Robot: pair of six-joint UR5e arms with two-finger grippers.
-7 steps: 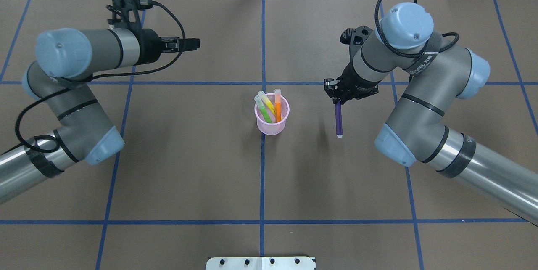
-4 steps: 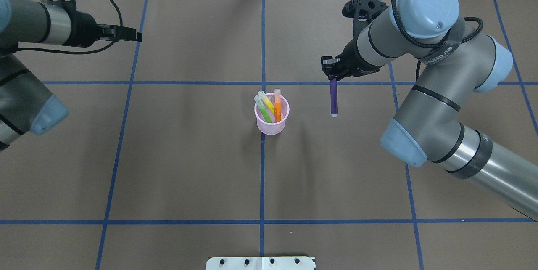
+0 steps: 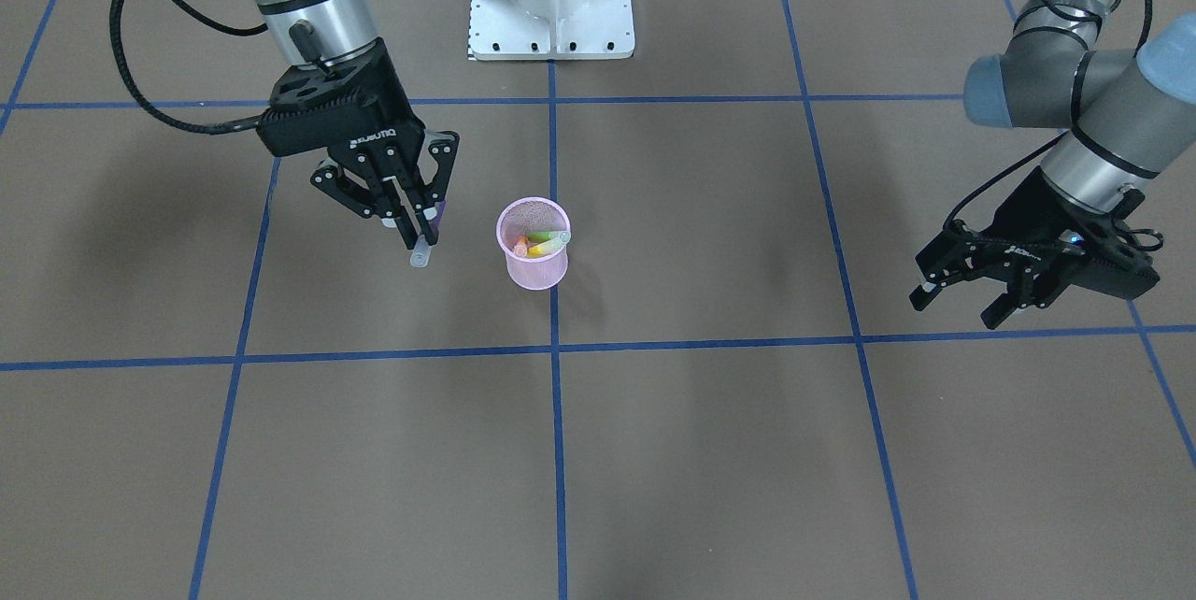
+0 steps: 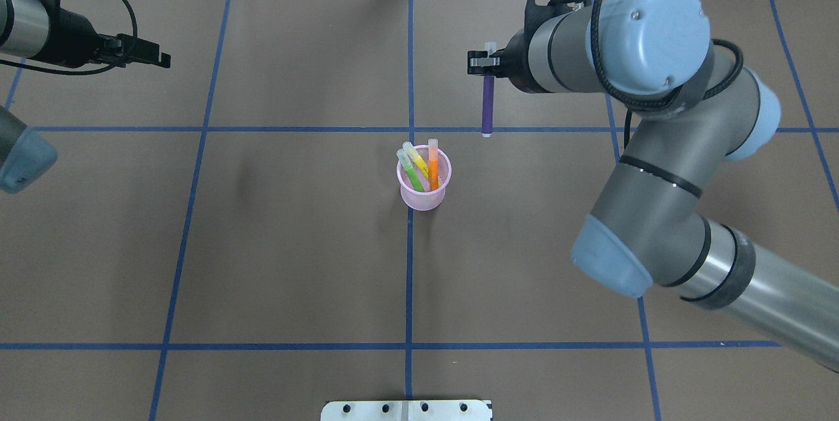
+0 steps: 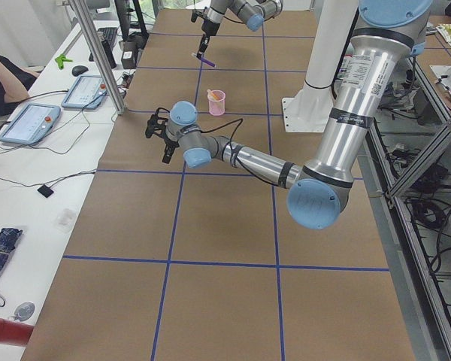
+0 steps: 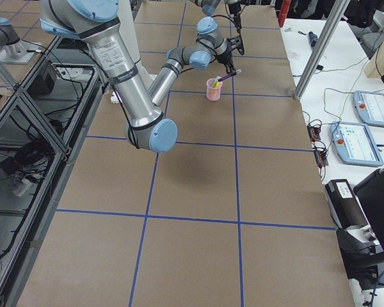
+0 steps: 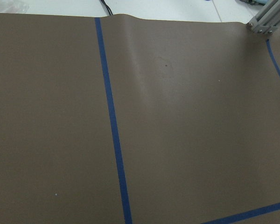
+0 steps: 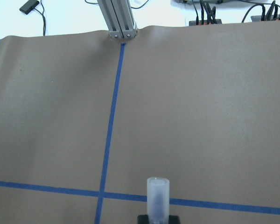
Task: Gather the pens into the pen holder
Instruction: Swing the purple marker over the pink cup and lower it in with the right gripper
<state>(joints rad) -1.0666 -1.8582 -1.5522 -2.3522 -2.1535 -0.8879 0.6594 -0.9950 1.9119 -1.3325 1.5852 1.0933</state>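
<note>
You have bare surface point(image 4: 295, 263) all round the pen holder point(image 4: 424, 197), so a gripper can come at it from any side. The tight spot is its mouth: the green pen point(image 4: 413, 177), yellow pen point(image 4: 417, 160) and orange pen point(image 4: 433, 165) stick up past the rim and crowd it, and the gap that shows lies on the robot's right side of the mouth. Between that side and the purple pen point(image 4: 487, 103), hanging off the surface from the right gripper point(image 4: 484, 61), there is only bare surface. The right arm point(image 4: 655, 145) looms over the right half. The left gripper point(image 3: 955, 308), jaws apart, sits well off to the left, out of your way.
</note>
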